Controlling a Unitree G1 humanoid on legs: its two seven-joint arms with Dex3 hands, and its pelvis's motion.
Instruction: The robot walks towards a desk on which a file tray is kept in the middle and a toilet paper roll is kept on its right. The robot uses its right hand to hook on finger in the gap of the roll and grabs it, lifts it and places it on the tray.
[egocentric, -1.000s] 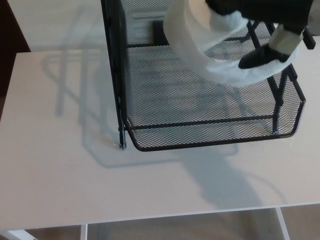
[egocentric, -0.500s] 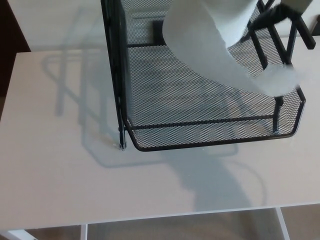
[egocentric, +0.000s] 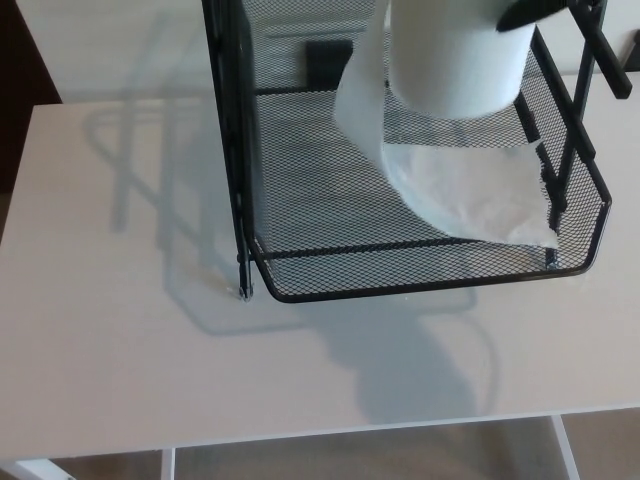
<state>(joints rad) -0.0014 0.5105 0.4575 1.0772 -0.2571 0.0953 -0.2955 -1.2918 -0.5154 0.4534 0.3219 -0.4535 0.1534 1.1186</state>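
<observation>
The roll (egocentric: 460, 60) hangs upright over the far right part of the tray (egocentric: 420, 285), which stands in the middle of the counter (egocentric: 120, 340). A loose tail of paper (egocentric: 470, 195) has unwound from it and trails down onto the mesh floor, spreading toward the tray's near right corner. Only a black sliver of the right robot hand (egocentric: 535, 12) shows at the top edge, at the roll's top; it seems to carry the roll, though how its fingers sit cannot be told. The left robot hand is out of sight. The step in hand looks like the lowering and release. To do it well, bring the roll straight down until its base rests on the mesh, clear of the right side struts (egocentric: 585, 60), so the hooked finger can slip out without dragging the roll or pulling more paper loose.
</observation>
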